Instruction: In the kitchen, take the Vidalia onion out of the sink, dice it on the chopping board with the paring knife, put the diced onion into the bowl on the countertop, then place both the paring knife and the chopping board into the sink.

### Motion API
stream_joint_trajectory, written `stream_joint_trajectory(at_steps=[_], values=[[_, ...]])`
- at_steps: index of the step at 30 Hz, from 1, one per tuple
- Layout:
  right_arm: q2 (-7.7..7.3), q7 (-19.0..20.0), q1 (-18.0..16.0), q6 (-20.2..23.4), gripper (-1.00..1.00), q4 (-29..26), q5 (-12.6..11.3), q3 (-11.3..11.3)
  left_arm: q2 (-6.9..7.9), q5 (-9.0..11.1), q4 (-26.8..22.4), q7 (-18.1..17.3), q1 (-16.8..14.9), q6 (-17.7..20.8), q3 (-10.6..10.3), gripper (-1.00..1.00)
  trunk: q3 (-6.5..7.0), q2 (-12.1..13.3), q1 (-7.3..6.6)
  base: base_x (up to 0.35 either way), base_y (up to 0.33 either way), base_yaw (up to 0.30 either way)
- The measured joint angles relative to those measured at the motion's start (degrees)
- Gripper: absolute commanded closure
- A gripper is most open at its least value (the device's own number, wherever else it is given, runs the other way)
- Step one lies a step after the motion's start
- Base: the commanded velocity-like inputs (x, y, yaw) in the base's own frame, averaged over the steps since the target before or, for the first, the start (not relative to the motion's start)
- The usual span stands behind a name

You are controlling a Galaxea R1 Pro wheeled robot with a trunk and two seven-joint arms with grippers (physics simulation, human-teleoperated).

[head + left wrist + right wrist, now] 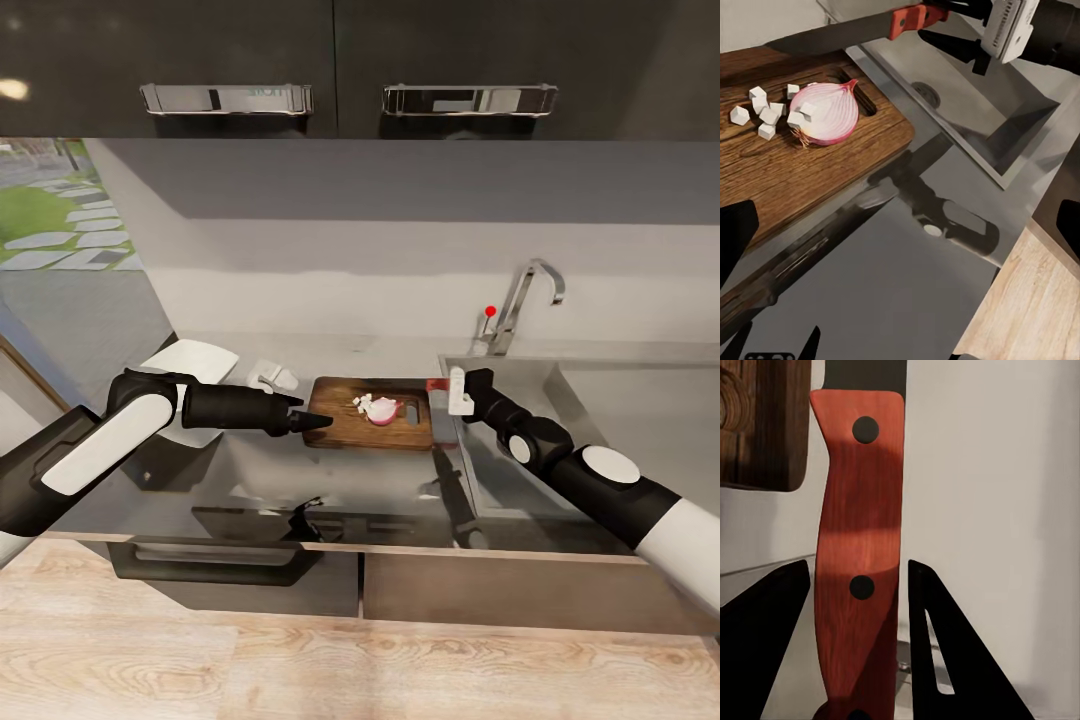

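Head view: the left arm reaches across from the left, forearm about level over the glossy dark grey countertop [250,480], and the left gripper [318,421] tip is at the left edge of the dark brown rectangular wooden chopping board [370,425]. If it presses or grasps the board, cannot tell; fingers look wide apart. On the board lies a cut pinkish onion half [382,410] w/ small white diced cubes [362,401] just beside it on the left. The right arm comes from the near right, elbow bent over the stainless-steel sink [560,420], wrist turned toward the board. The right gripper [452,390] holds the reddish-brown handle of the paring knife [437,385] at the board's far right corner. A shallow white squarish bowl [190,362] stands on the countertop, far left, behind the left arm. Chrome tap w/ red knob [520,300] is at the sink's far side.

Left wrist view: onion half [829,112] and cubes [765,116] rest on the board [802,172] by its slot handle. The knife handle [916,18] is in the right gripper [1009,30], above the sink basin [975,105].

Right wrist view: the handle [859,555], w/ dark rivets, sits betw. two black fingers [761,637], clamped on both sides; board corner [765,427] just beside it.
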Motion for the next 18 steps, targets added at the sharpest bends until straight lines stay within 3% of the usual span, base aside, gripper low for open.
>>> stream_joint_trajectory(at_steps=[3, 11, 18], values=[[-0.03, 0.01, 0.00, 0.08, 1.00, 0.08, 0.02, 0.09, -0.02, 0.00, -0.02, 0.00, 0.00, 0.00, 0.00, -1.00, 0.00, 0.00, 0.00, 0.000, 0.000, 0.000], [-0.01, 0.02, 0.00, 0.11, 1.00, 0.09, 0.02, 0.45, -0.02, -0.01, -0.09, 0.00, 0.00, 0.00, 0.00, -1.00, -1.44, -3.20, 1.76, 0.000, 0.000, 0.000], [-0.04, -0.06, 0.00, 0.11, 1.00, 0.23, 0.03, 3.47, -0.01, 0.00, -0.09, 0.00, 0.00, 0.00, 0.00, -1.00, -1.98, -4.42, 2.42, 0.000, 0.000, 0.000]])
